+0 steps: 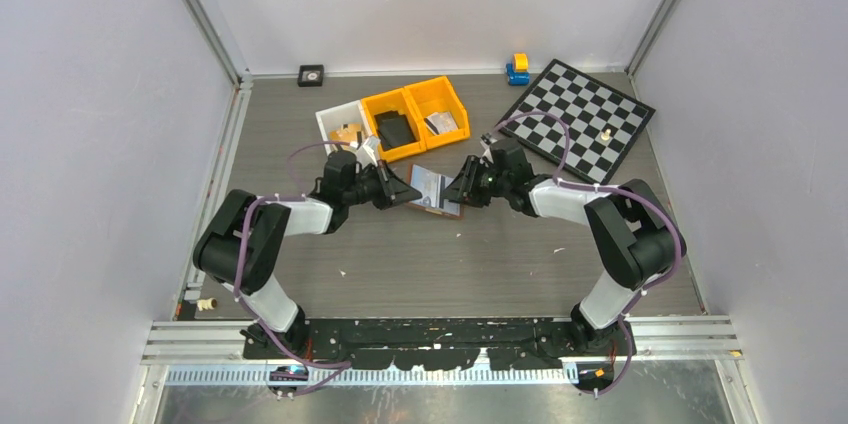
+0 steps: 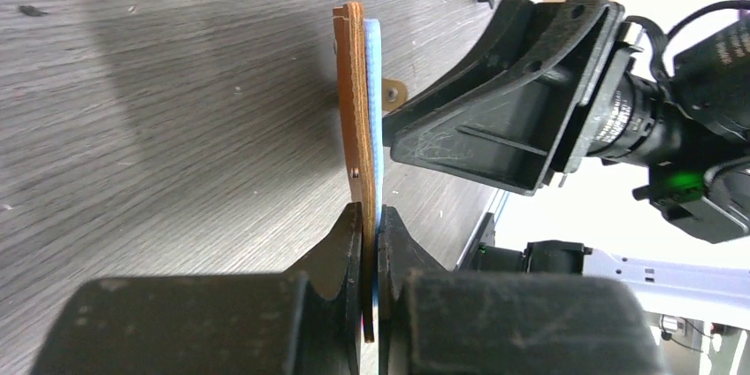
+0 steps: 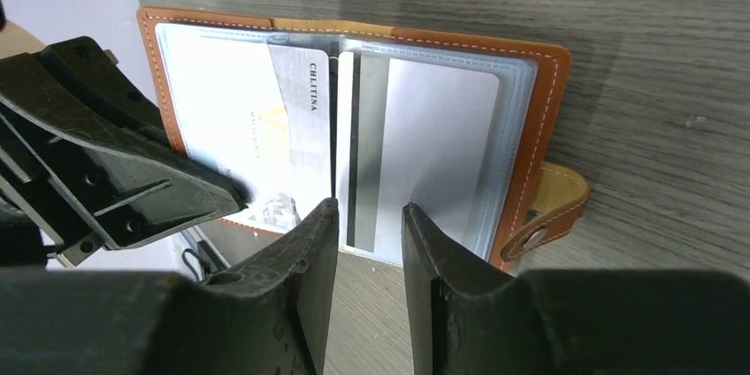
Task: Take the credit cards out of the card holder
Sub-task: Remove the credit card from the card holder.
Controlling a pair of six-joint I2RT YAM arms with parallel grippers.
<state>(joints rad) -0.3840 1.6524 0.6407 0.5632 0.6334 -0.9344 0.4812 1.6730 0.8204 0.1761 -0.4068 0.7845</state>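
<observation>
On the grey wood-grain table [image 1: 450, 274], walled in on three sides by pale panels, a chessboard [image 1: 580, 119] lies at the back right. Two yellow bins [image 1: 415, 112] and a white bin [image 1: 335, 122] sit in a row at the back centre. The widest stretch of tabletop lies on the near side, towards the arm bases. At the back, the bins stand close behind the left arm's wrist.

Between the two arms, mid-table, is the card holder [image 1: 436, 192], opened out like a book. Its long axis runs from one arm to the other, its fold runs across that line, and its pale inside faces the right arm. It looks tilted rather than flat, but I cannot tell whether any edge touches the table.

The left gripper [image 2: 371, 216] is pressed together on one end of the holder, with the brown cover and blue lining caught edge-on between its fingers. The right gripper [image 3: 370, 216] has its fingers parted with a plain gap. It sits at the holder's edge close to the fold and pinches nothing.

The credit cards [image 3: 424, 136] sit in clear sleeves on both halves, and the one beside the fold shows a dark stripe. A snap tab [image 3: 553, 207] sticks out from the end opposite the left gripper's pinch.
</observation>
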